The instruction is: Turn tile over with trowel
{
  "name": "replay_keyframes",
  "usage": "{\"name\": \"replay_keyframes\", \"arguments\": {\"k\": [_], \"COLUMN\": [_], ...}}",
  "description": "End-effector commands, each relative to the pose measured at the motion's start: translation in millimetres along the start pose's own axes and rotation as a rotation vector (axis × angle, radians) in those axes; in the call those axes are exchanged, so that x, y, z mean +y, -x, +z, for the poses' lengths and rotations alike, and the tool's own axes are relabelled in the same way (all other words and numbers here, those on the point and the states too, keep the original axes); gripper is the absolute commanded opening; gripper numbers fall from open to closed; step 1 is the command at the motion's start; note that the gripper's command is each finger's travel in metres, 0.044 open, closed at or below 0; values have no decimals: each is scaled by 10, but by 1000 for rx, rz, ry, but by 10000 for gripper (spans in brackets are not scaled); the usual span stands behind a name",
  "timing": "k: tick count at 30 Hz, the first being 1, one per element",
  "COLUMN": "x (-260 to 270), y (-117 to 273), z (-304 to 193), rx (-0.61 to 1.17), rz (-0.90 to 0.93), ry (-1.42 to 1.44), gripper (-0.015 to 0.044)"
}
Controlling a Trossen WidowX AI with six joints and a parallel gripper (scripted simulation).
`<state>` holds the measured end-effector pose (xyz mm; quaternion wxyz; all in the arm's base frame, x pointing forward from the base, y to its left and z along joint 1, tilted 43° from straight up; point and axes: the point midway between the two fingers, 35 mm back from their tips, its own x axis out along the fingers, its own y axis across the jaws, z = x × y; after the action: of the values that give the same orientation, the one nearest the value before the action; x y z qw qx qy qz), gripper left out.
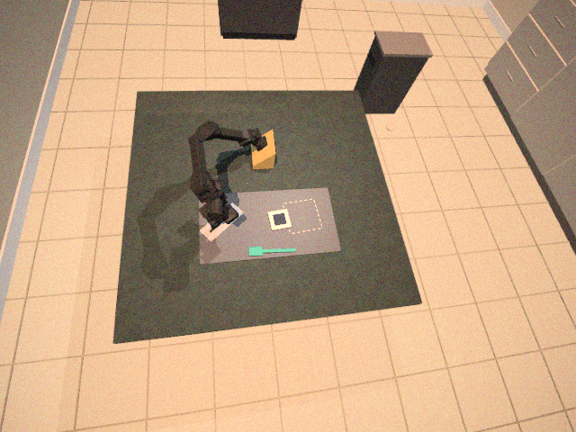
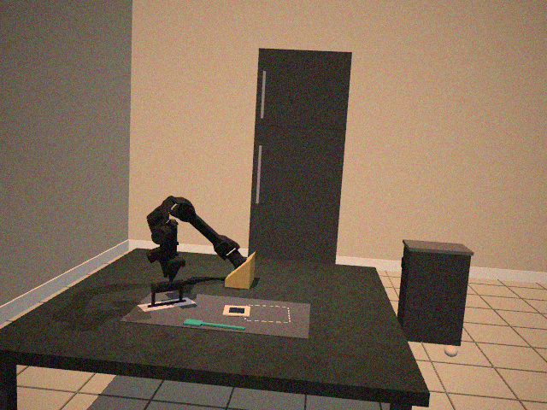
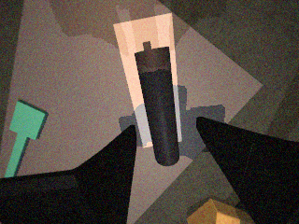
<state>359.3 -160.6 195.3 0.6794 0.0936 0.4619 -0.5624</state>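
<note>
Apparently between grips: saw the gripper [image 1: 225,217] [image 2: 171,278] [image 3: 165,125] released, with fingers standing apart to either side of the trowel's dark handle [image 2: 167,285] [image 3: 159,107] in the wrist view and nothing clamped between them. Could not tell light contact from a slight gap there.

Found the small trowel [image 1: 209,232] [image 2: 144,307] [image 3: 140,33] lying with its pale, oblong blade flat on the grey mat [image 1: 260,237] [image 2: 269,328] [image 3: 70,61], near the end farthest from the dashed outline [image 1: 318,213] [image 2: 289,313], set at a slant to the mat's edges. Noted the handle raised over the blade on two posts.

Logged the tile [image 1: 279,219] [image 2: 237,310] flat on the mat, between trowel and outline, dark square mark facing up. Observed it mostly outside the dashes, one side reaching just across the nearest dashed edge. Not turned over.

Recorded a green spatula [image 1: 256,251] [image 2: 192,323] [image 3: 28,120] flat along the mat's long edge, well apart from the gripper, broad head toward the trowel end, thin handle toward the outline end.

Marked an orange wedge [image 1: 264,157] [image 2: 243,275] [image 3: 215,215] on the dark table [image 1: 279,288] [image 2: 220,361], off the mat, close by the lower end of the black arm [image 1: 198,162] [image 2: 202,225]. Saw the arm bent high, reaching down over the trowel.
</note>
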Motion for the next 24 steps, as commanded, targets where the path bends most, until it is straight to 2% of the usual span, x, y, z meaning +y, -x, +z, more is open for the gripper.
{"name": "replay_keyframes", "arguments": {"k": [1, 6, 24], "x": [-18, -18, -10], "y": [106, 106, 111], "z": [18, 19, 20], "rx": [-9, -9, -8], "rz": [1, 1, -2], "ry": [-14, 37, 660], "gripper": [270, 270, 270]}}
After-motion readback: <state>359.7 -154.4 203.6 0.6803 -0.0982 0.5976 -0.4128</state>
